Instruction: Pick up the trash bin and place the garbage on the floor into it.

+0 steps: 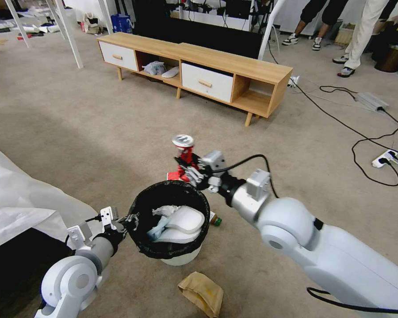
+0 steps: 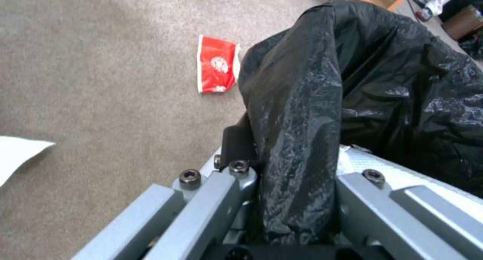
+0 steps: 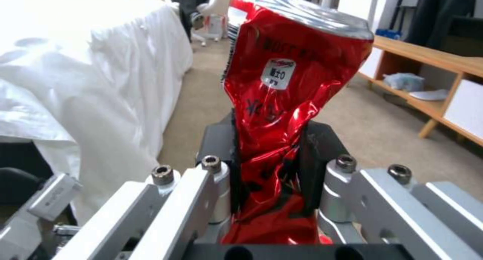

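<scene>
open beige-grey carpet floor [image 1: 97,132] lies ahead of the black-lined pale round trash bin [image 1: 170,218]; a long low wooden cabinet [image 1: 194,70] blocks beyond, white draped sheet [image 1: 17,198] crowds the left.

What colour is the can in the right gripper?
Red with a silver top, the crushed can shows best in the right wrist view.

Beige carpet [image 1: 97,128], wooden TV bench [image 1: 234,64]

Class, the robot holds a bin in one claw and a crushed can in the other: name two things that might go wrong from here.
1. The left claw grips the trash bin only by its bag-covered rim; the bag may slip or the bin tilt.
2. The right claw holds the crushed can beyond the far rim, not over the opening; released here, it would likely miss.
</scene>
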You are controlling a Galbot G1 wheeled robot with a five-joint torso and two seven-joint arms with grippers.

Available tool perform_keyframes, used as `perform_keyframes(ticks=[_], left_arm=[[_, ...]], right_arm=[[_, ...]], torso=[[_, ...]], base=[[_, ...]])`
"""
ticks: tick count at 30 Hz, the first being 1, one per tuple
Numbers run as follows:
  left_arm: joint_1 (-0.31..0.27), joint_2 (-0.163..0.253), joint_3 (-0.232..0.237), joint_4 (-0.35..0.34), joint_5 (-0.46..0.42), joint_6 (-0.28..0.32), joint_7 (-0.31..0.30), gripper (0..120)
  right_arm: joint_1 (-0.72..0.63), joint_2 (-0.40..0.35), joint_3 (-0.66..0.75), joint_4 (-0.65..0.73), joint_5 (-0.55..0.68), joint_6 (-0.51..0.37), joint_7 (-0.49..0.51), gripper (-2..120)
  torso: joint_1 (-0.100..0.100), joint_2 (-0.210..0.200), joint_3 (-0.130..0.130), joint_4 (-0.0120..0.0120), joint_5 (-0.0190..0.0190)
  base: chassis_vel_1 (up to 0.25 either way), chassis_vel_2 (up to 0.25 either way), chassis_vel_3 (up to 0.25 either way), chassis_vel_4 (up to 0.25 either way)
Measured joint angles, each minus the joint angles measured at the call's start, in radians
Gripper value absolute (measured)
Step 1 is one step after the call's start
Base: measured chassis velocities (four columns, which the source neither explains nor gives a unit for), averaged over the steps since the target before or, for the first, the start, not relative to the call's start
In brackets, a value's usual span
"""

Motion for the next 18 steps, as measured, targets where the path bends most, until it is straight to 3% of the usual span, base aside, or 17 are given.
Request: perform_keyframes(ticks=[18], left_arm=[[0.001,0.006,0.015,-0.030,0.053,0.000,0.032,0]], right_arm=[[-0.032,0.013,-0.076,-0.023,-0.042,0.003,0.013,20]], torso=[[0.000,0.000,0.000,-0.0001,0.0002]], base=[[0.000,0.000,0.000,0.000]])
